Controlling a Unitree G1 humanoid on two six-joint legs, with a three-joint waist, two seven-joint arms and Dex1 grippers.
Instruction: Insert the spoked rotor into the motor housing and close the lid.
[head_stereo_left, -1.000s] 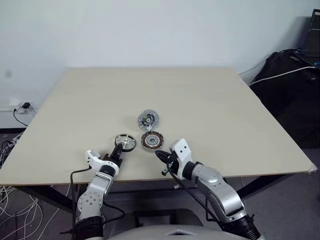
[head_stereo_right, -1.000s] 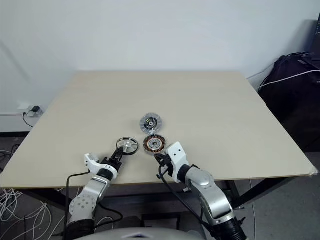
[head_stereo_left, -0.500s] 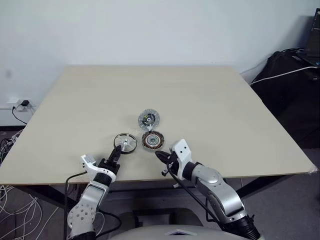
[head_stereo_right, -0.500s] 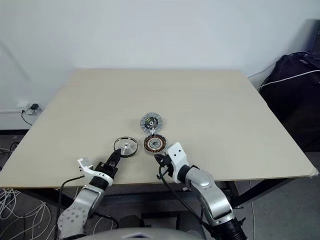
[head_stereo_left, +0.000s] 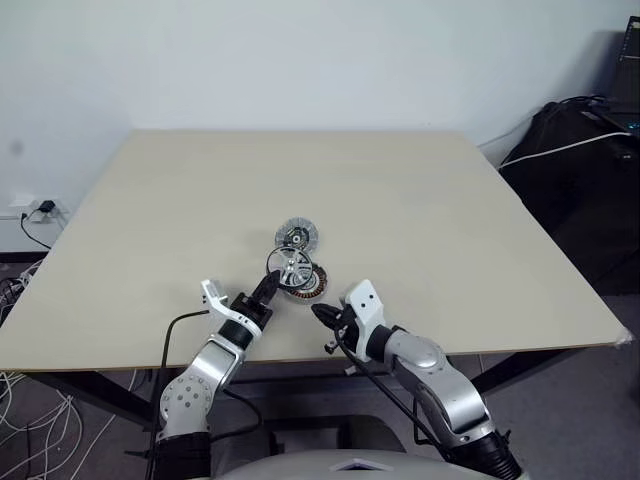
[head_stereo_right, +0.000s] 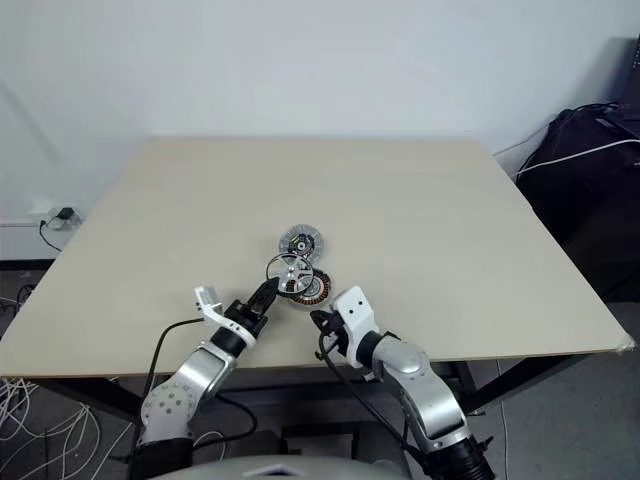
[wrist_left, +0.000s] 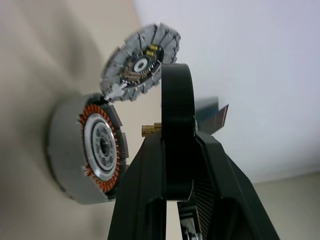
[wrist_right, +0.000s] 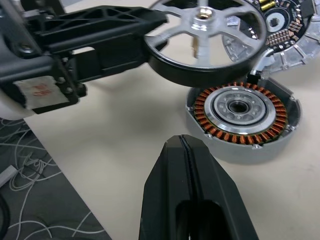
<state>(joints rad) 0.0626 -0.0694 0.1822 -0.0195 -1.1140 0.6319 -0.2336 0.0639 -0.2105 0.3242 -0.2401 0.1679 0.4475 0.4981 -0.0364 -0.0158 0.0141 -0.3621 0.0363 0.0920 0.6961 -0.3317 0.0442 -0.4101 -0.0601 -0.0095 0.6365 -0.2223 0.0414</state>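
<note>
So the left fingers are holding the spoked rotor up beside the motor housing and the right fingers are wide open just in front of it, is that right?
Not quite. The right gripper is shut, its fingers pressed together, as the right wrist view shows. The rest holds: the left gripper grips the spoked rotor by its rim, lifted just beside the motor housing on the table.

Both head views look forward and down from above the pale beige rectangular table (head_stereo_left: 420, 210), taking in the whole top (nearly identical framing). Each wrist view sits close, low over the tabletop; both share the copper-wound round motor housing (wrist_right: 244, 116) and black-rimmed spoked rotor (wrist_right: 202, 30).
</note>
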